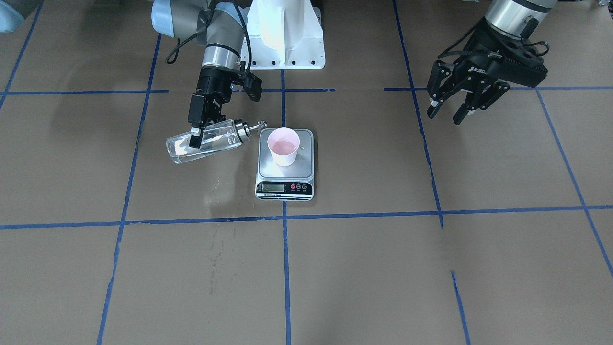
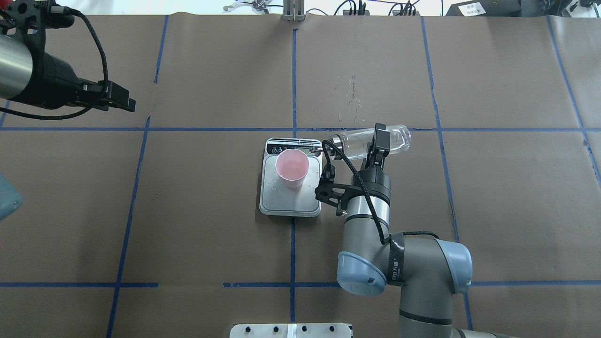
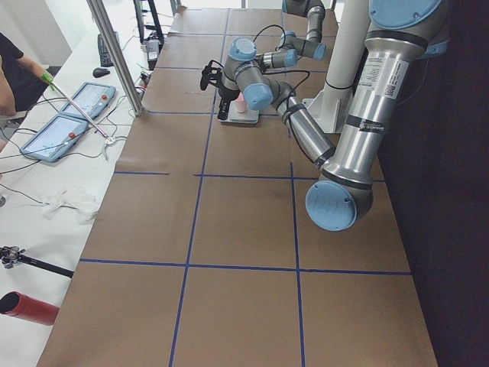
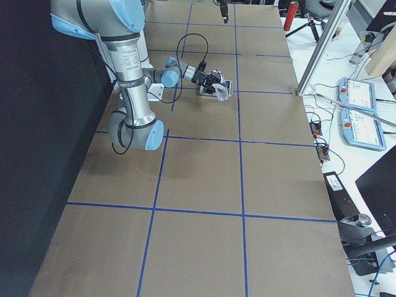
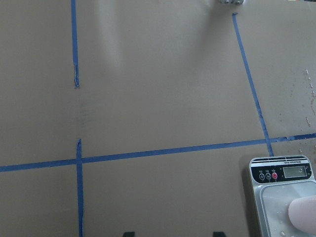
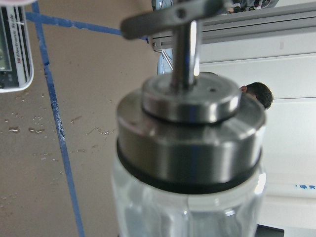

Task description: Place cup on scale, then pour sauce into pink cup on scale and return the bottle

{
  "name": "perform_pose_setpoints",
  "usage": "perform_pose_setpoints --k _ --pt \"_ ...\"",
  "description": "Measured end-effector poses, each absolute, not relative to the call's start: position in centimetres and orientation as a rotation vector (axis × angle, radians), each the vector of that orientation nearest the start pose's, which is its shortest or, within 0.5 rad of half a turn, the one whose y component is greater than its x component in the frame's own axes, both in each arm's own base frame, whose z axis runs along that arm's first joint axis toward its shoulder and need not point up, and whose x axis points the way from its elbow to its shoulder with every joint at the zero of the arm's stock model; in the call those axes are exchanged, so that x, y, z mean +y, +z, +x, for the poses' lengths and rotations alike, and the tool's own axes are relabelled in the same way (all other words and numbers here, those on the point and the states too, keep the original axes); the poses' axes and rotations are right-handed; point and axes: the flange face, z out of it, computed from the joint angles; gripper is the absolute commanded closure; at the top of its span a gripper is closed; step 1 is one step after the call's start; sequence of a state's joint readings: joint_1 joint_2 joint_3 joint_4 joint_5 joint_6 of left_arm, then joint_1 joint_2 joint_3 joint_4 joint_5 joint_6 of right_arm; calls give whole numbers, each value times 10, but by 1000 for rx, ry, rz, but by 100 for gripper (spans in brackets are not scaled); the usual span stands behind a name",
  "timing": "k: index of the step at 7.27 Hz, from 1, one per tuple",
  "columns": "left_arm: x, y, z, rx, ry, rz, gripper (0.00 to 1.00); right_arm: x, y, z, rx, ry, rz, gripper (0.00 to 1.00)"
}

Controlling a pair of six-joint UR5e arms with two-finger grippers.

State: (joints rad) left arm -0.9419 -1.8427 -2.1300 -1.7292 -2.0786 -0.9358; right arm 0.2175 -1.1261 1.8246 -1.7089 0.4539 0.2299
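The scale sits on the table with its display strip turned away from the robot. The cup stands upright on the scale's metal platform, mouth open upward. Its inside looks glossy low down, though how much sauce is in it cannot be told.

The right tool is clamped across the bottle, one finger on each side of the glass body. It holds the bottle clear of the table, beside the scale on the robot's right. The bottle is tipped almost onto its side, with its base pointing away from the scale. Its spout points toward the cup and ends close to the scale's edge, near the cup's rim. Whether anything is running from the spout cannot be made out.

Small drops lie on the platform near the cup. More wet spots mark the table beyond the scale's display side.

The left tool hangs above the table, well apart from the scale on the robot's left. Its fingers are spread and hold nothing.
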Motion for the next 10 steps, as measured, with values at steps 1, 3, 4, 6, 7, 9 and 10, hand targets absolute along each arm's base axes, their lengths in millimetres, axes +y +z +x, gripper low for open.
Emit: perform_pose_setpoints --k 1,3,4,6,7,9,10 --pt "-459 247 229 1009 -26 358 39 -349 274 -531 422 -677 1143 100" --pt "-459 246 229 1009 -27 357 39 -354 274 -537 454 -699 1138 100" --pt "-459 246 229 1009 -27 356 39 -355 276 -540 487 -718 1137 100" --pt "-459 246 229 1009 -28 356 39 -356 276 -542 549 -747 1144 100" --pt "-459 246 229 1010 -29 355 39 -355 275 -542 582 -765 1150 100" --pt "-459 247 229 1009 -30 354 39 -353 274 -542 642 -800 1154 100" --pt "-460 247 229 1009 -30 354 39 -353 275 -543 668 -814 1155 100"
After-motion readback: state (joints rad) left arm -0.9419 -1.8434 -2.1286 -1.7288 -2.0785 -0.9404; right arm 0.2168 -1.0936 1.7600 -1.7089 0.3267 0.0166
